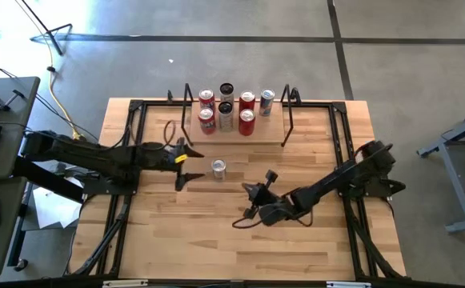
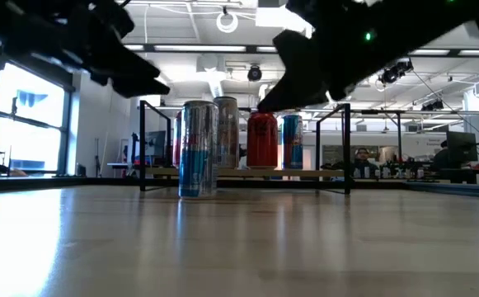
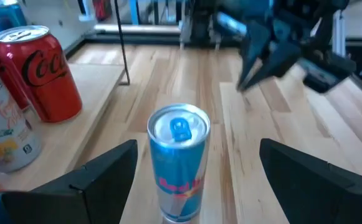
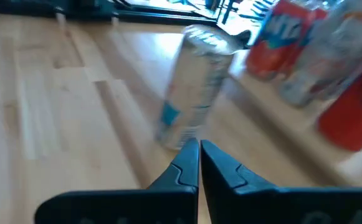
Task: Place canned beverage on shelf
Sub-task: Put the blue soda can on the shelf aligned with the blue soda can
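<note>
The shelf (image 1: 236, 128), a light-wood board with a black wire frame at each end, was found at the 12 o'clock edge of the table (image 1: 216, 240). It was already stocked with seven cans (image 1: 226, 110) set in two rows, red cola cans and paler ones among them. One canned beverage (image 1: 218, 167), a slim blue-and-silver can, was left standing upright on the bare tabletop, just off the shelf's front edge toward 6 o'clock, near the table's centre.

The left gripper (image 1: 186, 166) was held at the can's 9 o'clock side, its fingers spread wide. In the left wrist view the can (image 3: 178, 163) was seen standing in the gap between the two fingers (image 3: 75, 186), touched by neither. Contact had not yet been made, as far as could be told.

The right gripper (image 1: 258, 189) was placed at roughly 4 o'clock from the can, its fingers pressed together and nothing held. It was pointed toward the can (image 4: 193, 93), apart from it.

The task was judged mostly done for the other cans and not yet done for this one. The grasp, the lift and the setting down on the board were all judged to remain. Free board was seen at both ends of the rows, at 3 o'clock and 9 o'clock.
</note>
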### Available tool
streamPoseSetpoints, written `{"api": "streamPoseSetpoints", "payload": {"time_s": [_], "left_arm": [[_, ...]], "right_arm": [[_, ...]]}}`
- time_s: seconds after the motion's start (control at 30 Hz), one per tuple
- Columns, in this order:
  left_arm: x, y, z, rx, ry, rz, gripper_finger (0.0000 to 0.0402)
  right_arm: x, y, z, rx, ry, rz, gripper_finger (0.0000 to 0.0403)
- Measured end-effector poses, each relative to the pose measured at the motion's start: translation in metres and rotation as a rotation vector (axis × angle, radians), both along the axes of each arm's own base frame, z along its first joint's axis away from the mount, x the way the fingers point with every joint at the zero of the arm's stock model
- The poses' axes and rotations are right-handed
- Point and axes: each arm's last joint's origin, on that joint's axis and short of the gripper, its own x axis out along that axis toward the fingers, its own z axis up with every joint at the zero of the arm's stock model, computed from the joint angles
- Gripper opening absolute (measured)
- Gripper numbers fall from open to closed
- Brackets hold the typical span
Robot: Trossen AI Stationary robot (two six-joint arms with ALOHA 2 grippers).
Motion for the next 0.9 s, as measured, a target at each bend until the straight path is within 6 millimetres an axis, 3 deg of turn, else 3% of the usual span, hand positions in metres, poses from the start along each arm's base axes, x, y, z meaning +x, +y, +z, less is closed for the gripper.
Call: {"api": "streamPoseSetpoints", "payload": {"time_s": [0.2, 0.37, 0.67, 0.77, 0.9], "left_arm": [[-0.018, 0.0, -0.029, 0.001, -0.038, 0.0, 0.0327], [-0.023, 0.0, -0.041, -0.001, -0.005, 0.0, 0.0327], [-0.023, 0.0, -0.041, 0.045, 0.002, -0.024, 0.0327], [-0.023, 0.001, -0.042, 0.055, 0.006, 0.0, 0.0327], [-0.022, 0.001, -0.043, 0.05, 0.013, 0.032, 0.0327]], "right_arm": [[0.013, 0.013, -0.042, 0.06, -0.031, 0.056, 0.0], [0.019, 0.016, -0.066, 0.105, -0.032, 0.11, 0.0], [0.027, 0.013, -0.061, 0.09, -0.113, 0.116, 0.001], [0.031, 0.004, -0.06, 0.091, -0.118, 0.107, 0.0039], [0.035, -0.006, -0.059, 0.131, -0.152, 0.062, 0.0107]]}}
